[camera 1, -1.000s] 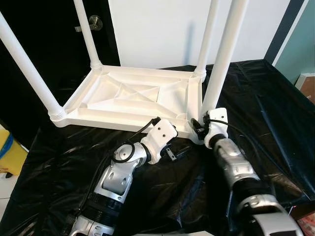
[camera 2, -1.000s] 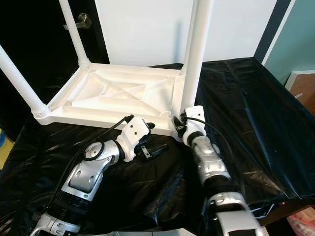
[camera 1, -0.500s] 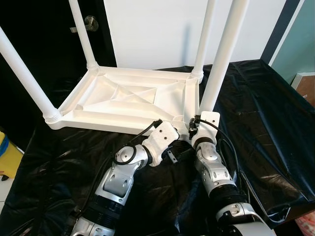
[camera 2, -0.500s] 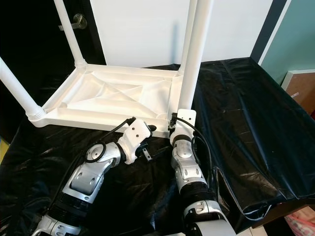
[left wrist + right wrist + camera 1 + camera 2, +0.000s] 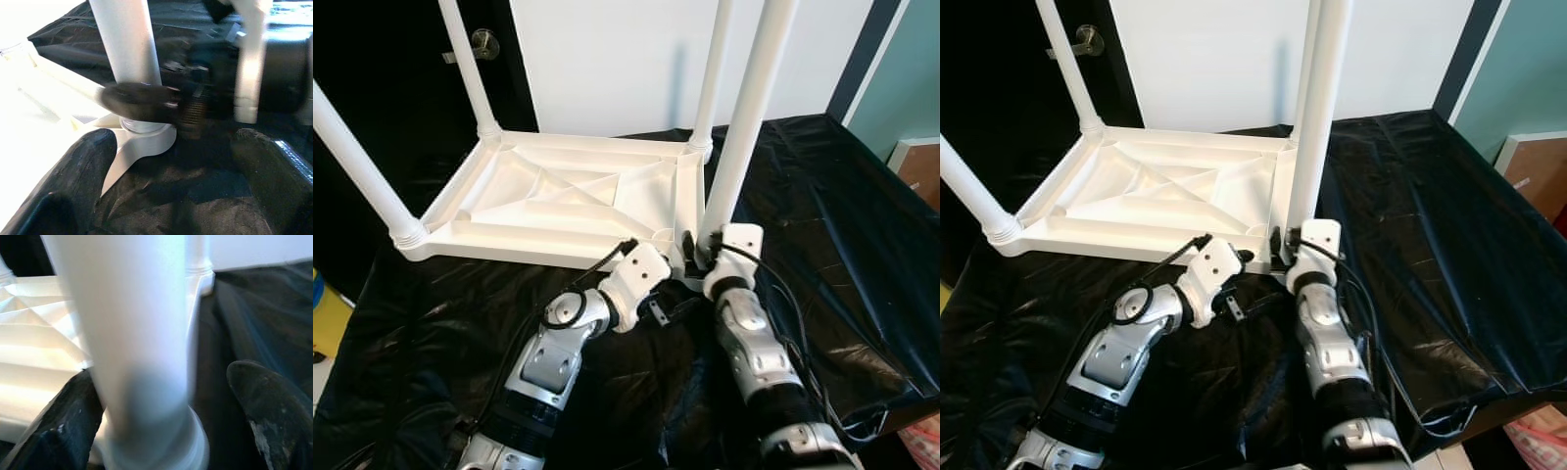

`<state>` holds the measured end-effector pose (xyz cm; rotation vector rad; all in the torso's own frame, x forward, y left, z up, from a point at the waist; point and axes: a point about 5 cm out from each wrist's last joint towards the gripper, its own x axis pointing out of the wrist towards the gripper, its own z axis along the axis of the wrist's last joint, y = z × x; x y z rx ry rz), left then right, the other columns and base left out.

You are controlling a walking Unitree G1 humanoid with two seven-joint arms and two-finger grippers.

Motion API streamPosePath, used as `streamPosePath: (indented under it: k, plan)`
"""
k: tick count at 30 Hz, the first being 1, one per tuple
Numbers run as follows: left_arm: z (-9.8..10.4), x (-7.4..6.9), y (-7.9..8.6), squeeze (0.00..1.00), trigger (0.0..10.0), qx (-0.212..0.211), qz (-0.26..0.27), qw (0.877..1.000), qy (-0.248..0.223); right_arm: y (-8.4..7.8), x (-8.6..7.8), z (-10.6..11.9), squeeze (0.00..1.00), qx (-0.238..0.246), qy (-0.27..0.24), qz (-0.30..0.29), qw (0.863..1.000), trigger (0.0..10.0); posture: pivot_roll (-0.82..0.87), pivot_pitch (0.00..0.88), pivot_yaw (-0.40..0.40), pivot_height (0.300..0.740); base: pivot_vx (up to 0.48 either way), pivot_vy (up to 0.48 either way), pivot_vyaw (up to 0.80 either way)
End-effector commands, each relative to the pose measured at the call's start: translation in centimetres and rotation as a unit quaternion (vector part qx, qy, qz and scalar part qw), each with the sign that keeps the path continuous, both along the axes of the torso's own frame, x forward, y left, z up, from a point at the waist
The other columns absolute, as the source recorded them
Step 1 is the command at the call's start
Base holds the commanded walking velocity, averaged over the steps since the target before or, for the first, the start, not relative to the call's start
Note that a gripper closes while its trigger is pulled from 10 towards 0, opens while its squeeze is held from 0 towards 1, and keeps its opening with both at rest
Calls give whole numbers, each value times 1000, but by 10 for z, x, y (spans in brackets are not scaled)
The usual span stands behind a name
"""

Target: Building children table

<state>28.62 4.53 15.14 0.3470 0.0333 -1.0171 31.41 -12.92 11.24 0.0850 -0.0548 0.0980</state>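
On the black sheet (image 5: 822, 196) the table (image 5: 578, 201) lies upside down, four legs up. The right gripper (image 5: 690, 253) straddles the near leg (image 5: 744, 117) at its socket, fingers spread; the left gripper (image 5: 668, 305) is open beside it. The plastic looks light, stiff and smooth, so grasp low by the socket.

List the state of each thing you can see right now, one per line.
Table top: upside down on the black sheet.
Near-right leg: upright in its corner socket.
Other three legs: fitted, upright.
Right pincer: open, fingers either side of the near-right leg.
Left pincer: open, empty, facing that socket.
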Motion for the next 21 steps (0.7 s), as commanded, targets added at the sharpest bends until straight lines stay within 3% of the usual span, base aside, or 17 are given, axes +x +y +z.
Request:
streamPosePath:
  k: [1,3,4,5,7,13,17,19,21]
  plan:
    - [1,3,1,0,10000,-4,37,999,-15,3,-1,3,1000,9,-4,16,1000,10000,-56,10,-8,740,0,0,0]
    - [1,3,1,0,10000,-3,37,999,-15,-4,-4,2,1000,4,-3,46,999,10000,-64,22,2,740,0,0,0]
    - [2,4,1,0,10000,-3,36,999,-14,-15,-3,1,0,-2,1,78,997,10000,-77,30,20,740,0,0,0]
    - [2,4,1,0,10000,-3,36,999,-14,-15,-3,1,0,-2,1,78,997,10000,-77,30,20,740,0,0,0]
    - [3,5,1,0,10000,-4,33,999,-14,-29,0,5,0,-35,0,147,989,10000,-82,31,26,740,0,0,0]
    - [5,6,-1,0,10000,-3,28,999,-16,-34,14,17,0,-79,-4,232,970,10000,-83,28,32,740,0,0,0]
    - [6,8,0,0,10000,-3,29,999,-19,-31,33,29,0,-117,0,273,955,10000,-77,23,27,740,0,0,0]
    - [6,8,0,0,10000,-3,29,999,-19,-31,33,29,0,-117,0,273,955,10000,-77,23,27,740,0,0,0]
    - [8,8,-1,0,10000,-6,33,999,-22,-23,42,31,0,-132,12,306,943,10000,-58,15,14,740,0,0,0]
